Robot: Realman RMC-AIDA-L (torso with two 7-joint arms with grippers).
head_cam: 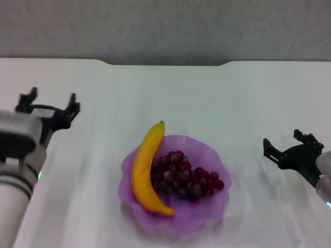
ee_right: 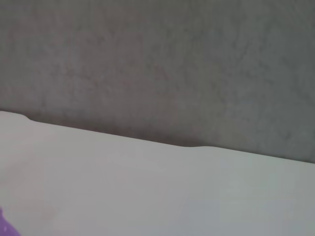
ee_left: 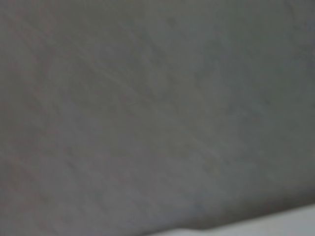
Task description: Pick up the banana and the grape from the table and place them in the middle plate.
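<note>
The purple scalloped plate [head_cam: 209,155] sits at the middle front of the white table [head_cam: 207,98]. The yellow banana [head_cam: 143,168] lies in its left side, its dark tip over the far rim. The bunch of dark red grapes [head_cam: 186,176] lies in the plate beside the banana. My left gripper [head_cam: 49,103] is open and empty, raised at the left, apart from the plate. My right gripper [head_cam: 284,147] is open and empty at the right. A corner of the plate [ee_right: 6,227] shows in the right wrist view.
The table's far edge has a notch [head_cam: 165,63] before a grey wall [head_cam: 165,26]. The left wrist view shows the grey wall [ee_left: 147,108] and a sliver of table [ee_left: 275,223]. The right wrist view shows the table edge [ee_right: 147,140].
</note>
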